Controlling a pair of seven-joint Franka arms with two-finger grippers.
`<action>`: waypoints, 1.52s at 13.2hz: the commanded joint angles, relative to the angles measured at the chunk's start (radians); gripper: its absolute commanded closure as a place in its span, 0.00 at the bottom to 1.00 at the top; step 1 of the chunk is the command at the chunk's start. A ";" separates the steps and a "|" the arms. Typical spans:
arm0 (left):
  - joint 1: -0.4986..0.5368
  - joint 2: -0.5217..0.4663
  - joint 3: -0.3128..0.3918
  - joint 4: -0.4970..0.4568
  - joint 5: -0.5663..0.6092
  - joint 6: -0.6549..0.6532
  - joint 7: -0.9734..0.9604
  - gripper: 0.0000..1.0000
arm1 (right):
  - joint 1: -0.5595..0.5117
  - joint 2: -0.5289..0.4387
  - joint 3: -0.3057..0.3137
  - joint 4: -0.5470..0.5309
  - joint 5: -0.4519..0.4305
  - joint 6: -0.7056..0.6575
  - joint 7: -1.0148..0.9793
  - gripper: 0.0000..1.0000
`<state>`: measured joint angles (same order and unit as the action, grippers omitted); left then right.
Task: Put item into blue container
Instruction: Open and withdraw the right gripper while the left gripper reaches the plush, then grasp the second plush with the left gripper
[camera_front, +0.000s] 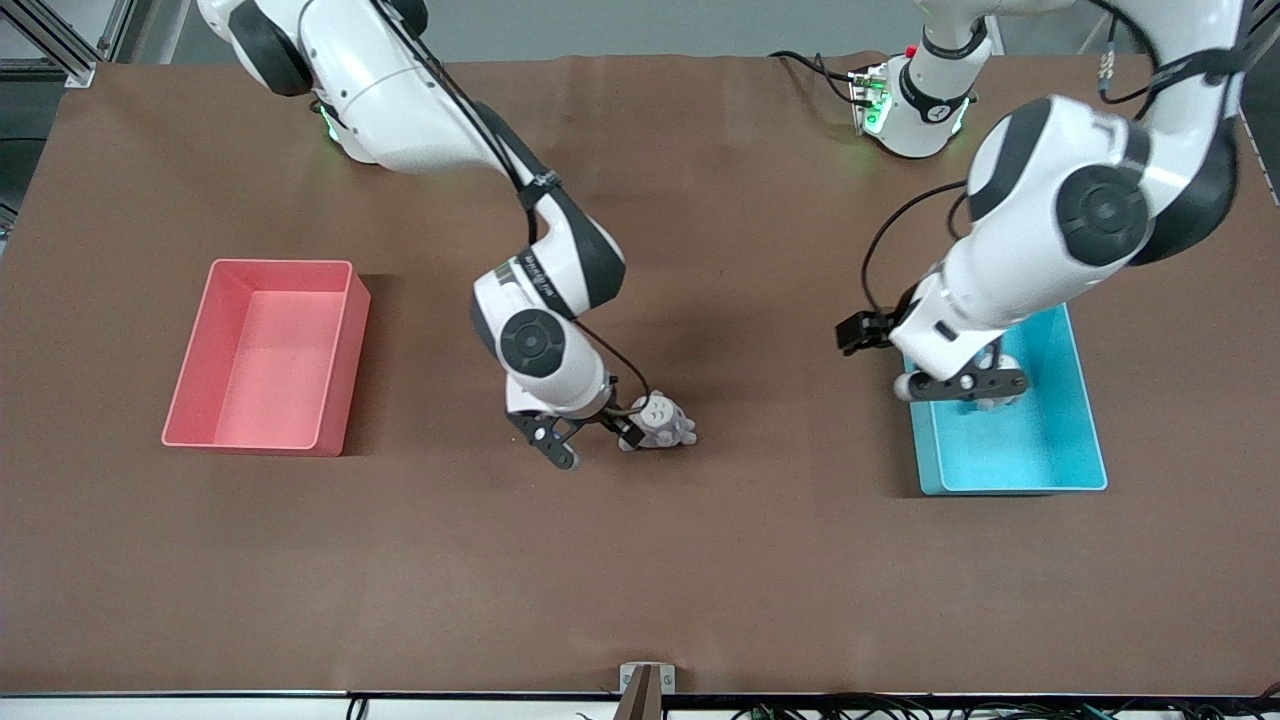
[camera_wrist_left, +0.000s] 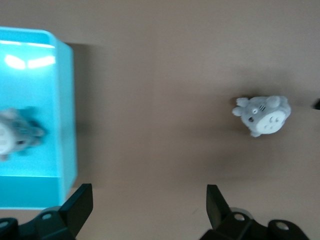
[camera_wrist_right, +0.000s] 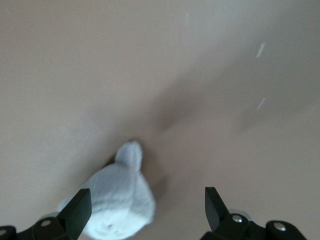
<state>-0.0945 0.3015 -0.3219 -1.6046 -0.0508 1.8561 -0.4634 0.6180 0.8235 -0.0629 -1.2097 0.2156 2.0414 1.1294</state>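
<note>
- Front view: we see the blue container (camera_front: 1090, 440) at lower right of the frame, toward the left arm's end of the table. The left gripper (camera_front: 968, 385) hangs over its upper end with jaws spread wide and nothing in them. A grey plush already in the bin (camera_front: 992, 402) peeks out under it. The pink bin (camera_front: 335, 370) sits at middle left. At centre, the right gripper (camera_front: 592, 438) stands wide open just beside the grey plush toy (camera_front: 662, 420) on the table (camera_front: 760, 560).
- Left wrist view: we see spread fingers (camera_wrist_left: 80, 205) at the bottom edge, the container at the left edge with the plush inside, and the toy on the mat at middle right.
- Right wrist view: the toy lies at lower left, beside one open finger (camera_wrist_right: 77, 212), not gripped.
- We judge the toy on the mat remains to be binned; the next move calls for centring open jaws on it, closing, and carrying it over the blue container.
</note>
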 joint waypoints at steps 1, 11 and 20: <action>-0.063 0.077 -0.002 0.020 0.002 0.095 -0.124 0.00 | -0.067 -0.128 -0.033 -0.057 -0.048 -0.180 -0.285 0.00; -0.290 0.392 0.007 0.087 0.065 0.589 -0.462 0.00 | -0.495 -0.372 -0.060 -0.110 -0.225 -0.446 -1.092 0.00; -0.510 0.580 0.187 0.205 0.065 0.638 -0.460 0.00 | -0.642 -0.437 -0.055 -0.108 -0.199 -0.533 -1.154 0.00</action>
<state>-0.5705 0.8323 -0.1691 -1.4725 -0.0068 2.4933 -0.9074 0.0007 0.4175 -0.1434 -1.2771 0.0140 1.5036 -0.0126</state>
